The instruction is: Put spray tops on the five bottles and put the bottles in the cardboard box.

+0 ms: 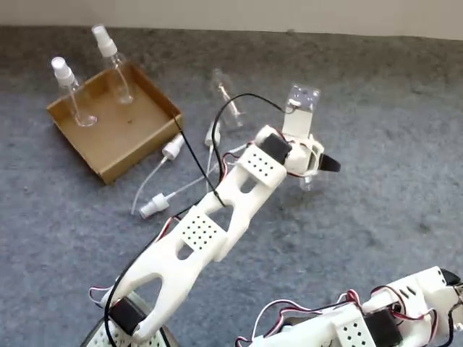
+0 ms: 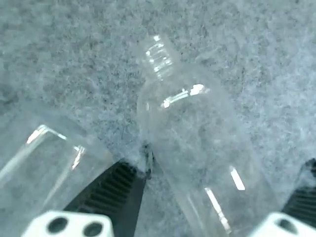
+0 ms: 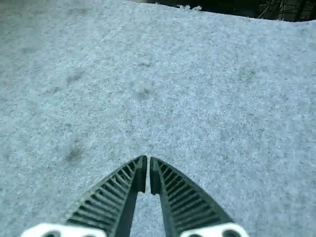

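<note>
My left claw [image 2: 222,173] sits spread wide around a capless bottle [image 2: 197,143] on the carpet [image 2: 74,49], well clear of the cardboard box [image 1: 137,163], so it's the grab, and next I must squeeze its body squarely.

Two bottles [image 1: 78,101] in cardboard box [image 1: 142,153], spray tops [image 1: 172,147] just beside it

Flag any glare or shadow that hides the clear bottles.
Left wrist view: bright glints streak the uncapped bottle inside the open left gripper, neck threads readable. High view: the lying bottle nearly merges with the grey mat, shadows soft. Right wrist view: even light over the shut right gripper, no glare.
</note>
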